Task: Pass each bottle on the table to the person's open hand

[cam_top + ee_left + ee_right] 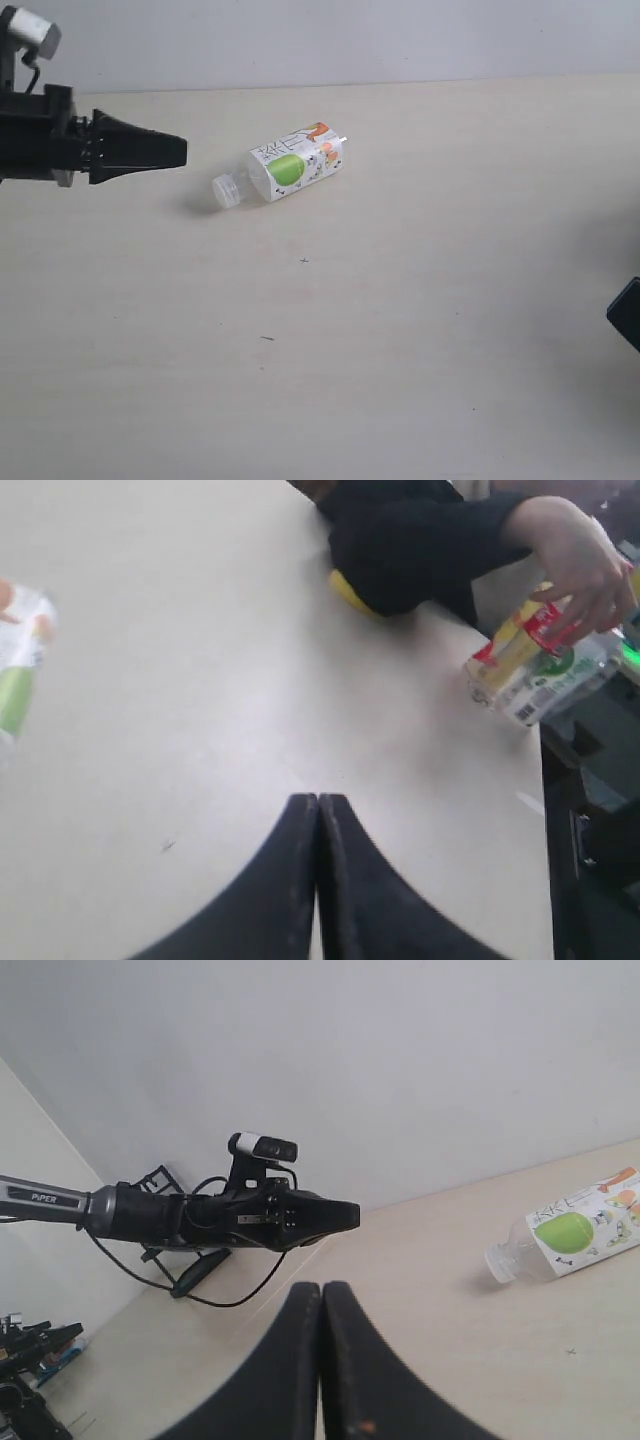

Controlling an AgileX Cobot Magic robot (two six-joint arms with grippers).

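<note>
One clear white-label bottle with fruit print (290, 165) lies on its side on the table (400, 300), cap toward my left gripper (183, 150). That gripper is shut and empty, hovering a short way left of the cap. The left wrist view shows its closed fingertips (318, 798) and the bottle (18, 670) off to one side. My right gripper (322, 1286) is shut with nothing in it, far from the bottle (572, 1232). The person's hand (575, 565), black-sleeved, is curled over several bottles (535, 660) at the table's edge, not held open.
My left arm with its wrist camera (250, 1212) stretches across the right wrist view. A dark corner of the right arm (627, 312) shows at the exterior view's right edge. A yellow object (348, 590) peeks from under the sleeve. A pale wall stands behind the table.
</note>
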